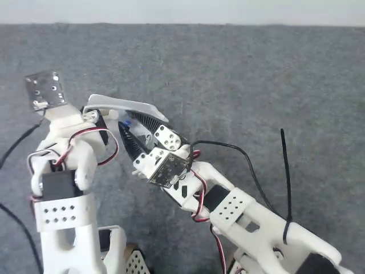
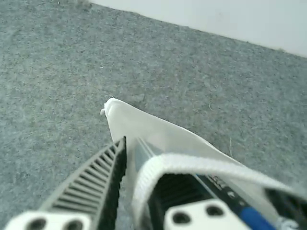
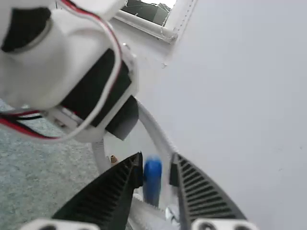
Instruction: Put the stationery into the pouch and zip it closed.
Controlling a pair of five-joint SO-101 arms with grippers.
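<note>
the white pouch [image 1: 128, 104] was held up in the air above the grey felt table [image 1: 256, 85], between the two arms. the left gripper [image 2: 134, 160] was clamped on it at the open end. in the left wrist view one ribbed black finger pressed on the outside of the fabric, and the thick white zip edge looped over the other finger. the rest of the pouch stuck out past the fingertips and ended in a pointy corner over the felt. couldn't tell if that corner touched the table or hung just above it.

the right gripper [image 3: 156, 160] came in from the other side and was pinched on a blue pen [image 3: 152, 182] (or a marker, hard to say which). its right wrist view showed the blue shaft squeezed upright between the two ribbed fingers, with the left arm's wrist close in front of it.

from the high view the pen's blue tip was right at the mouth of the pouch, just under the white flap. how far it was inside i couldn't tell — the flap and the fingers covered that bit. the zip was open at that end.
</note>
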